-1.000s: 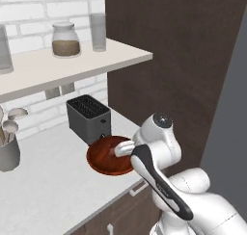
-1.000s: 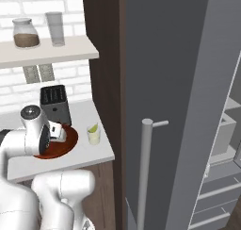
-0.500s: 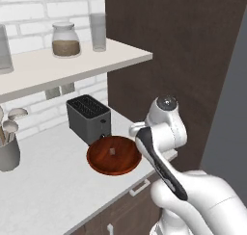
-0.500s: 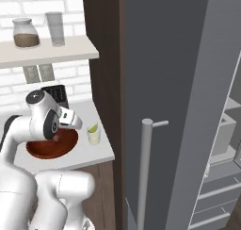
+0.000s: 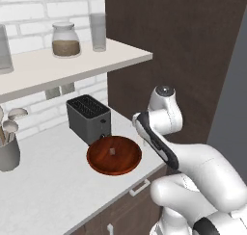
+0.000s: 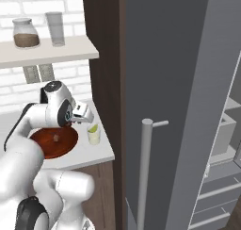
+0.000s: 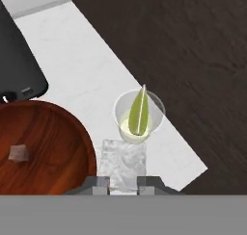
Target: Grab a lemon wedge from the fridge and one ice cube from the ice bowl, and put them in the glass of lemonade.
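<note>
No brand, label or readable writing is seen on any object. In the hand view, the gripper (image 7: pixel 123 181) is closed on an ice cube (image 7: pixel 123 164), a pale, cloudy block pinched between the two dark fingertips (image 7: pixel 100 182). The cube is held above the counter (image 7: pixel 82 70), just beside the glass of lemonade (image 7: pixel 139 116) and between it and the ice bowl (image 7: pixel 58 147). The lemon wedge (image 7: pixel 139 112) is seen standing upright inside the glass, its tip rising past the rim. One small ice cube is seen left in the ice bowl, which lies close beside the glass. A dark toaster (image 7: pixel 19 60) is placed behind the bowl, farther from the glass. In the right base view, the glass of lemonade (image 6: pixel 94 134) is found near the counter's corner, next to the dark brown cabinet (image 6: pixel 106 59), with the gripper (image 6: pixel 84 115) held just above it. Beyond that cabinet, the fridge (image 6: pixel 179 106) is seen with its door open and pale shelves showing.
</note>
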### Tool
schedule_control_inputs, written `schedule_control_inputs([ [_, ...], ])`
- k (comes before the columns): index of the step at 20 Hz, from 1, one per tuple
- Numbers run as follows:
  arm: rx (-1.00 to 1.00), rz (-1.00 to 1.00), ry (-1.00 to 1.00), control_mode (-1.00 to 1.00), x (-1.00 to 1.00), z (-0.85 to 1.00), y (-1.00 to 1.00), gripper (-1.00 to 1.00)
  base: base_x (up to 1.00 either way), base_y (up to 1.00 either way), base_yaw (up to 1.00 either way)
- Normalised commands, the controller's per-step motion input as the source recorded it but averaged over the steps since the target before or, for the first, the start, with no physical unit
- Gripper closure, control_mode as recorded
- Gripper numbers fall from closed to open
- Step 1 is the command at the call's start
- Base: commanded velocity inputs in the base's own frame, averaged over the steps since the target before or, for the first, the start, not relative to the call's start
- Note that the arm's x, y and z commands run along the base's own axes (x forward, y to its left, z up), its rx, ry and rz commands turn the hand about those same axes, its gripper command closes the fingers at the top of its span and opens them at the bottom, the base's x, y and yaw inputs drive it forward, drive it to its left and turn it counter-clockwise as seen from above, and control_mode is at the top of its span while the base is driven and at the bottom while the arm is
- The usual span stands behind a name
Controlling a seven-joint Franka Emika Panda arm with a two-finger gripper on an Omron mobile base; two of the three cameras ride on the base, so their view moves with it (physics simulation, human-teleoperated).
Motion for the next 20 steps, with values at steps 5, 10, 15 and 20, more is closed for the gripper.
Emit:
schedule_control_inputs([
  [5,0.01,-0.01,0.08,-1.00,0.38,-0.34,-0.41,1.00,0.00,0.00,0.00],
  [10,0.00,-0.01,0.07,-1.00,0.11,-0.12,-0.12,1.00,0.00,0.00,0.00],
  [15,0.00,0.00,0.02,-1.00,0.11,-0.03,0.00,1.00,0.00,0.00,0.00],
  [20,0.00,0.00,0.02,-1.00,0.18,-0.04,0.00,1.00,0.00,0.00,0.00],
])
